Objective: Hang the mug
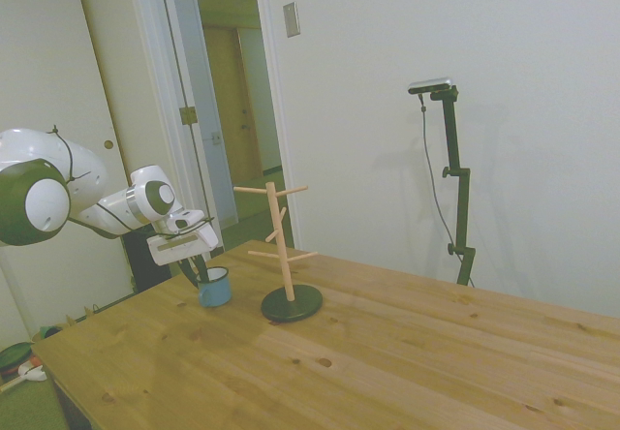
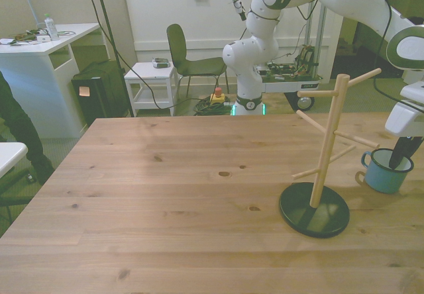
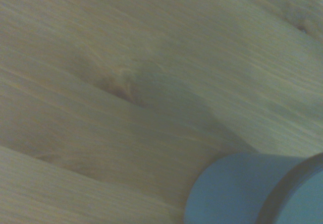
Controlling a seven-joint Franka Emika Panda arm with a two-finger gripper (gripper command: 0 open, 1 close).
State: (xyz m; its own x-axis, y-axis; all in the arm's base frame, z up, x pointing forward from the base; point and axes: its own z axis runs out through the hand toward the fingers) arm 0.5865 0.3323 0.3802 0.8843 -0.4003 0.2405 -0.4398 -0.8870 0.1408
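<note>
The mug (image 1: 215, 288) is light blue with a dark rim and stands upright on the wooden table (image 1: 387, 353), just left of a wooden peg rack (image 1: 279, 246) on a dark round base. In the front view the mug (image 2: 384, 173) sits at the far right edge, right of the rack (image 2: 326, 149), its handle pointing toward the rack. My gripper (image 1: 197, 273) comes down at the mug's rim, and its dark tip (image 2: 401, 156) dips into the mug's mouth. Whether it clamps the wall does not show. Close up, the wrist view catches the mug's blue side (image 3: 237, 188).
The rack's pegs (image 2: 354, 138) stick out at several heights toward the mug. Behind the table stand a chair (image 2: 189, 59), a small white side table (image 2: 151, 82) and a white desk (image 2: 40, 69). A person's dark-clothed leg (image 2: 16, 135) shows at the front view's left edge.
</note>
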